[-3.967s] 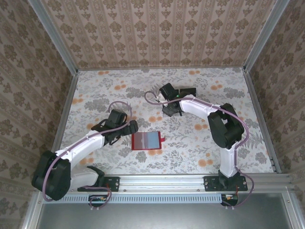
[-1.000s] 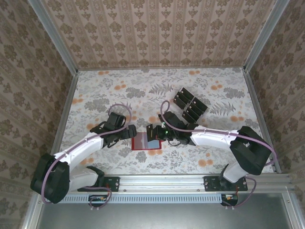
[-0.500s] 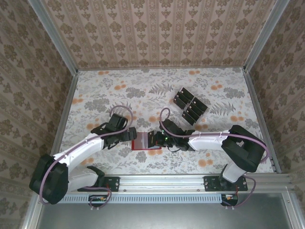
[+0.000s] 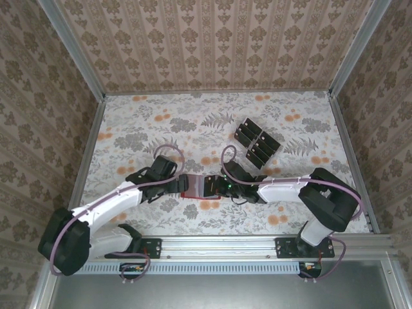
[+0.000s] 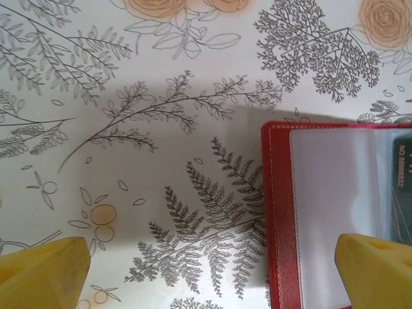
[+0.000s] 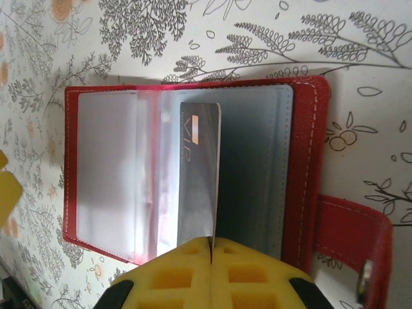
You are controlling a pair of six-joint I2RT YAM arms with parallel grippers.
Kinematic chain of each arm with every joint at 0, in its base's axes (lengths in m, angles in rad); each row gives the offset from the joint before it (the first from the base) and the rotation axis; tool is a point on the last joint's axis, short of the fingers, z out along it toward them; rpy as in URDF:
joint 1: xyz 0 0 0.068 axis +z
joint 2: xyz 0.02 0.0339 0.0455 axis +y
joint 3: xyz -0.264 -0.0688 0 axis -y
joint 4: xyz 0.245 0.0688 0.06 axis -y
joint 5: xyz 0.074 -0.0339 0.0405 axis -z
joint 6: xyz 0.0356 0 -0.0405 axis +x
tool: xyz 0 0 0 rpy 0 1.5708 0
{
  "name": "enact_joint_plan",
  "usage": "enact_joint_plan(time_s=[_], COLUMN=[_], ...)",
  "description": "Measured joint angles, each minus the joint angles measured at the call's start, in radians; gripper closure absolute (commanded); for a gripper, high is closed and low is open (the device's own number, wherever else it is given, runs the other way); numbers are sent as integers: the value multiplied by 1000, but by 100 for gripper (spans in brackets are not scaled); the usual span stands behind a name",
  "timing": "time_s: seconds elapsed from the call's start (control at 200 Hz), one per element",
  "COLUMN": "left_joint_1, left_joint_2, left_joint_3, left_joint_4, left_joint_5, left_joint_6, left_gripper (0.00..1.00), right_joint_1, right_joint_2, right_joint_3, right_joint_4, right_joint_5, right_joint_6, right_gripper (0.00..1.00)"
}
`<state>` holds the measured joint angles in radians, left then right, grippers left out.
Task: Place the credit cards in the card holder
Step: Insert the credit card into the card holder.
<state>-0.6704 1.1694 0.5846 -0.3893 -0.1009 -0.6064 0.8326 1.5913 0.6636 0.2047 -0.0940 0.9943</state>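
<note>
Here the right gripper (image 6: 211, 248), clamped on a credit card (image 6: 198, 174) just ahead of its tips, angles it into the open card holder (image 6: 302, 161), while the wide-spread left gripper (image 5: 207, 270) hovers over the holder's left edge.

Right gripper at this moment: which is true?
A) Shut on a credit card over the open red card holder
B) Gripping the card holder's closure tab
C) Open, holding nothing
A: the right gripper pinches a credit card above the opened card holder.

A lab robot cell (dressed like a home): aluminium frame (image 4: 72, 46), damask wallpaper (image 4: 212, 45), floral tabletop (image 4: 141, 122).
</note>
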Motion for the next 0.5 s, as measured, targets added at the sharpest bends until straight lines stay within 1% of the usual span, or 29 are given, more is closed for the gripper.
enact_joint_plan(time_s=[0.235, 0.5], left_joint_1=[-57, -81], left_joint_2=[76, 153], left_joint_3=[33, 78], left_joint_4=[26, 57], left_joint_5=[-10, -40], left_joint_6=[12, 38], left_gripper=[0, 0], right_joint_1=[-9, -19], right_joint_2=[-19, -19], right_joint_3=[-18, -20], right_joint_4=[-6, -6], right_joint_5=[13, 11], right_joint_6=[-12, -30], right_gripper=[100, 100])
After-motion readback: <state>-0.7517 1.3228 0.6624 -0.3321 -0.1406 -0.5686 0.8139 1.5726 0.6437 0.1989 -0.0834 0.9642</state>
